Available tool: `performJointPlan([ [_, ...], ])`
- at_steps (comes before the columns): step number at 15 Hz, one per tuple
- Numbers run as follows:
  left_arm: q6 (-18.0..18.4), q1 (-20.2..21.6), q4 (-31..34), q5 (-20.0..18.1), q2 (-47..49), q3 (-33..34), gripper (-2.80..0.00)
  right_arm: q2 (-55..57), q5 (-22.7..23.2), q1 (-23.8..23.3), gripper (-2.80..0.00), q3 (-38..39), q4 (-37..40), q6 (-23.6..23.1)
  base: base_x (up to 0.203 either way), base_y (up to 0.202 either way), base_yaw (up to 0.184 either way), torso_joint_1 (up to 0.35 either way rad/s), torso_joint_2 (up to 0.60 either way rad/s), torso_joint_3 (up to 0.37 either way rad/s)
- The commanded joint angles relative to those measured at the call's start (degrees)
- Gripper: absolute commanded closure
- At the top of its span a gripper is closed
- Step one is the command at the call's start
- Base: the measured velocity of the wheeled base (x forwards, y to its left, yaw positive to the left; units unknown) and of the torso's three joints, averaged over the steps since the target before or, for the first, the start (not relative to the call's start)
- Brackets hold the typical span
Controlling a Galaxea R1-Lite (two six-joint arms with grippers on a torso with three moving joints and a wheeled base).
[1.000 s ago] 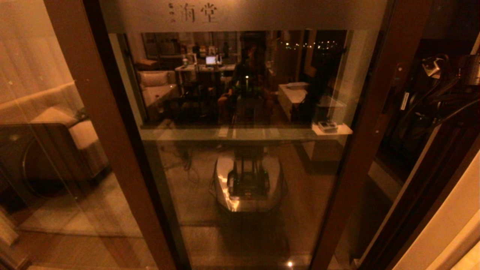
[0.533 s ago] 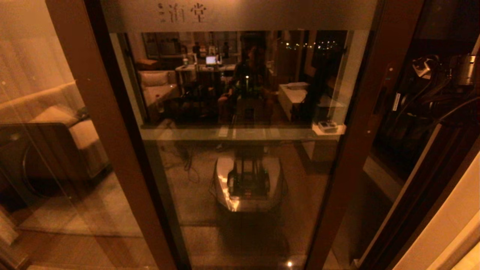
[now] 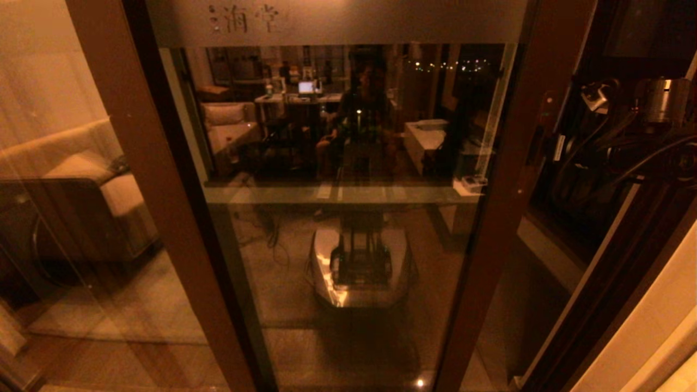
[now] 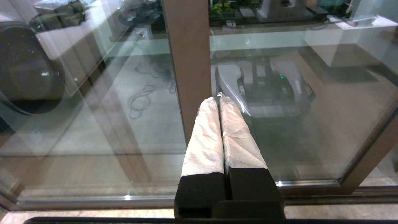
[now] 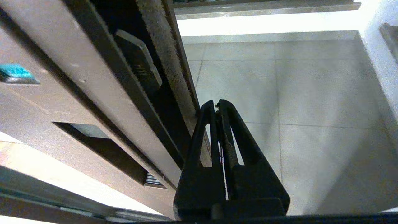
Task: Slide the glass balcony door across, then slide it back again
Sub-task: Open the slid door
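The glass balcony door (image 3: 348,245) fills the head view, its frosted top band (image 3: 381,22) carrying characters and its brown right stile (image 3: 506,179) standing off the jamb. My right arm (image 3: 656,103) reaches into the gap beside that stile. My right gripper (image 5: 216,104) is shut and empty, its side lying along the door's edge just past the recessed lock plate (image 5: 138,62). My left gripper (image 4: 219,99), its fingers wrapped in white, is shut and empty, its tips close to the glass next to the brown left stile (image 4: 186,62).
The neighbouring brown-framed panel (image 3: 71,190) on the left shows a sofa, and a dark round drum (image 4: 28,77) sits behind it. A pale wall (image 3: 659,326) bounds the gap on the right. Grey tiles (image 5: 295,93) cover the balcony floor. The door track (image 4: 93,202) runs along the bottom.
The door has slid to the left, its characters and right stile shifting that way. The gap on the right is wider, and my right arm has followed the stile leftward.
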Motion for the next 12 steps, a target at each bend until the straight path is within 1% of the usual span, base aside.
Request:
performJointPlan([
  [1,0.0,0.0,0.0,0.0,0.0,0.0,0.0,0.5,0.0,0.7,0.0,-0.2,-0.2,0.0,0.0,0.0,0.0,0.0,0.0,0.0],
  [6,0.0,0.0,0.0,0.0,0.0,0.1,0.0,0.5,-0.3,4.0,0.0,-0.3,-0.2,0.6,0.0,0.0,0.0,0.0,0.0,0.0],
  [12,0.0,0.0,0.0,0.0,0.0,0.0,0.0,1.5,-0.3,5.7,0.0,-0.3,-0.2,0.9,0.0,0.0,0.0,0.0,0.0,0.0],
])
